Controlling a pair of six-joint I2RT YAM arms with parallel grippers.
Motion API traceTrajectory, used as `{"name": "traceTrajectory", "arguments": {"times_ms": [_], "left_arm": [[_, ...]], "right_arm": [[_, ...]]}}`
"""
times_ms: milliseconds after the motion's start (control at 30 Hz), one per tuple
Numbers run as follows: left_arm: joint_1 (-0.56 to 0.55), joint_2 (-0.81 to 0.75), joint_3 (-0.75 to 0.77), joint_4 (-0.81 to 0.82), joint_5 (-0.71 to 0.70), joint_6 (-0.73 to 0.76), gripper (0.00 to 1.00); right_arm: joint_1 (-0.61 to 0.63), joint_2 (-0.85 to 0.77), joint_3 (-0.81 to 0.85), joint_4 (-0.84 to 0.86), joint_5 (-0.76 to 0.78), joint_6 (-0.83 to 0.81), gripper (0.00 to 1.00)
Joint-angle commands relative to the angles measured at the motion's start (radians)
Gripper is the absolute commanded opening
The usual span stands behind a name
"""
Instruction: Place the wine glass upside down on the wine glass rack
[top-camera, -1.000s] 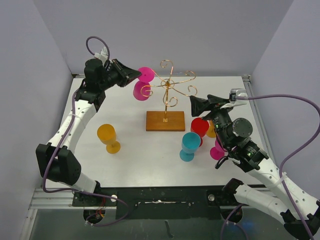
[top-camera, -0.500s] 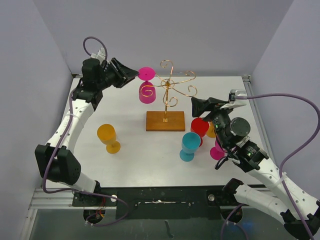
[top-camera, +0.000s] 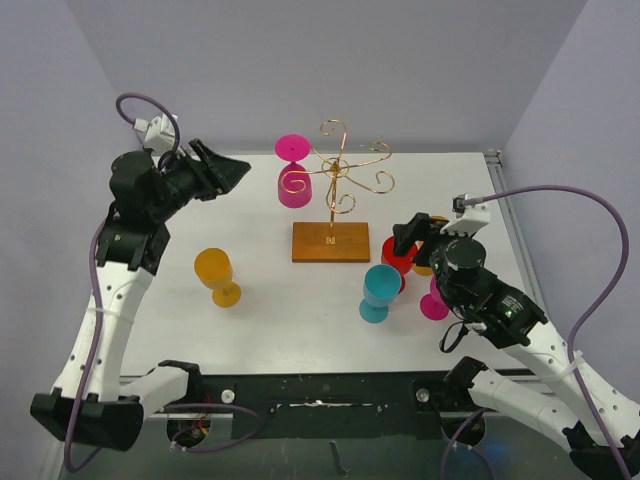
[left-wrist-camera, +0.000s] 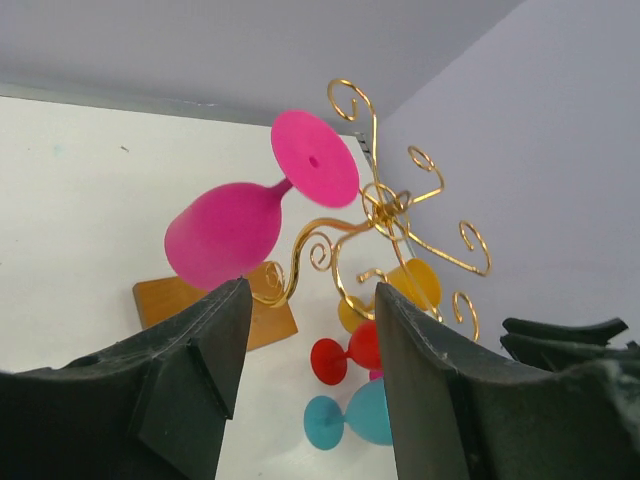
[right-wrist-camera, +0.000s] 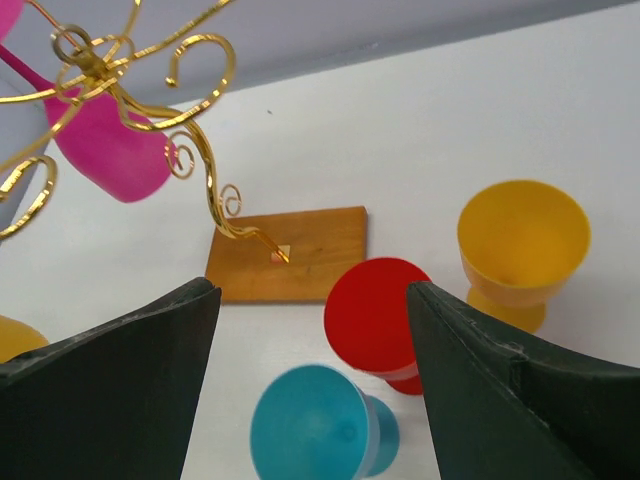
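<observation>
The pink wine glass (top-camera: 293, 180) hangs upside down on the wine glass rack (top-camera: 331, 242). Its stem sits in a gold spiral arm on the rack's left side, with the foot on top and the bowl pointing down, clear of the table (top-camera: 280, 330). The rack's wooden base sits near the middle of the table. The left gripper (left-wrist-camera: 308, 298) is off to the left of the glass, well apart from it, with its jaws about half open and nothing between them. The right gripper (right-wrist-camera: 312, 290) is spread wide and empty, above a red glass (right-wrist-camera: 378, 318) just right of the base. A teal glass (top-camera: 380, 288), a yellow glass (right-wrist-camera: 522, 240) and a magenta glass (top-camera: 435, 302) stand close by. Another yellow glass (top-camera: 215, 272) stands alone on the table's left side.
</observation>
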Motion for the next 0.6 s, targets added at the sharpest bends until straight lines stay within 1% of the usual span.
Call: {"name": "traceTrajectory", "arguments": {"times_ms": [0, 133, 300, 367, 467, 567], "left_arm": [[0.004, -0.161, -0.130, 0.061, -0.032, 0.100, 0.51], [0.004, -0.261, -0.227, 0.043, -0.063, 0.133, 0.52], [0.004, -0.315, -0.289, -0.117, -0.214, 0.159, 0.53], [0.004, -0.319, -0.303, -0.186, -0.249, 0.159, 0.53], [0.004, -0.309, -0.303, -0.324, -0.283, 0.152, 0.53], [0.004, -0.305, -0.295, -0.439, -0.289, 0.151, 0.52]], "right_arm": [[-0.007, -0.012, 0.039, -0.164, 0.010, 0.083, 0.76], [-0.007, -0.028, 0.038, -0.207, -0.078, 0.059, 0.75], [-0.001, -0.052, 0.004, -0.124, -0.282, -0.016, 0.72], [0.008, -0.036, 0.001, -0.101, -0.329, -0.036, 0.72], [0.038, -0.010, 0.002, -0.084, -0.302, -0.042, 0.72], [0.069, 0.003, -0.009, -0.049, -0.263, -0.049, 0.72]]}}
